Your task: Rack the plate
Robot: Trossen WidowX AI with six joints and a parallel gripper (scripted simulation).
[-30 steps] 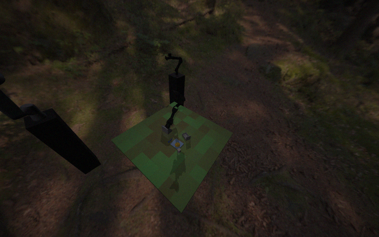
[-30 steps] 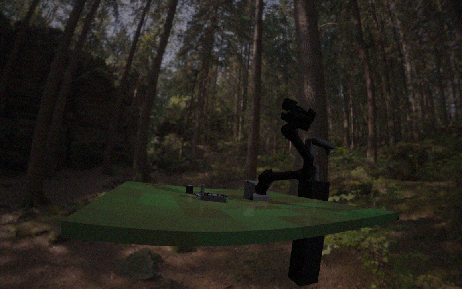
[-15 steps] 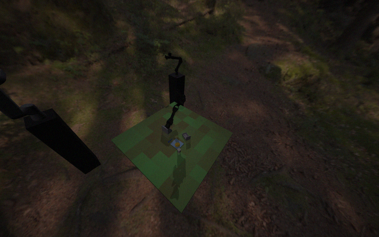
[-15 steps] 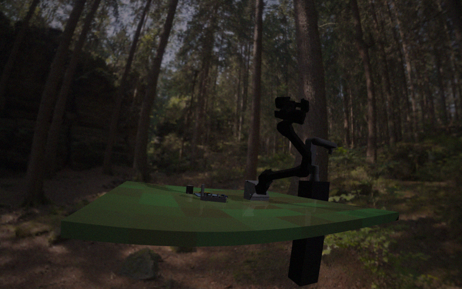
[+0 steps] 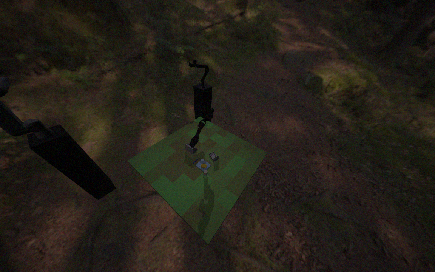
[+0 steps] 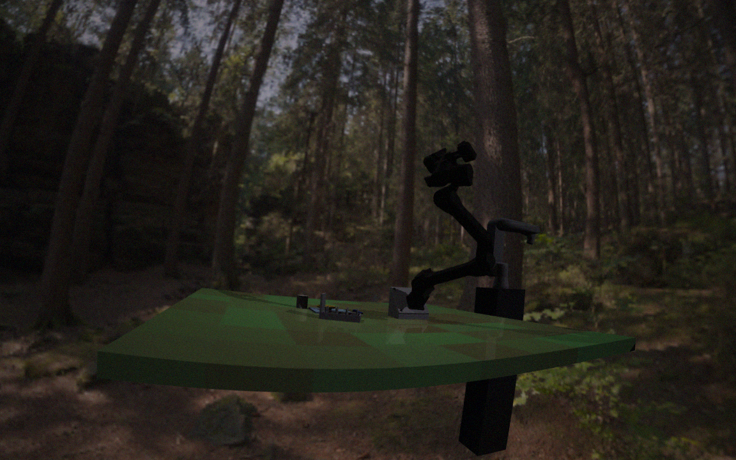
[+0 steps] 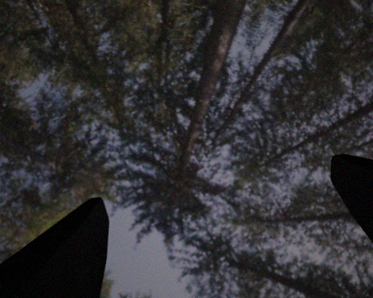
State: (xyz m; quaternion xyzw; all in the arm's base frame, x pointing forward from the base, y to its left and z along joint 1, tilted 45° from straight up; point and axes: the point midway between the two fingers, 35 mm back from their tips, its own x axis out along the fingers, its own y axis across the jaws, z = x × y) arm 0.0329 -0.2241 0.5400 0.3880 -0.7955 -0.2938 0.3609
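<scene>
On the green worktop [image 6: 256,354], nearest the exterior camera, the dish rack is seen. Just beyond it the plate [image 5: 203,165] lies flat on a blue mat, with a small dark cup near it. The plate is judged rigid, smooth and breakable; being flat, it is best taken at its rim. Farthest, high above its base, the claw [image 6: 450,163] is held spread wide and empty, pointed up at the treetops.
</scene>
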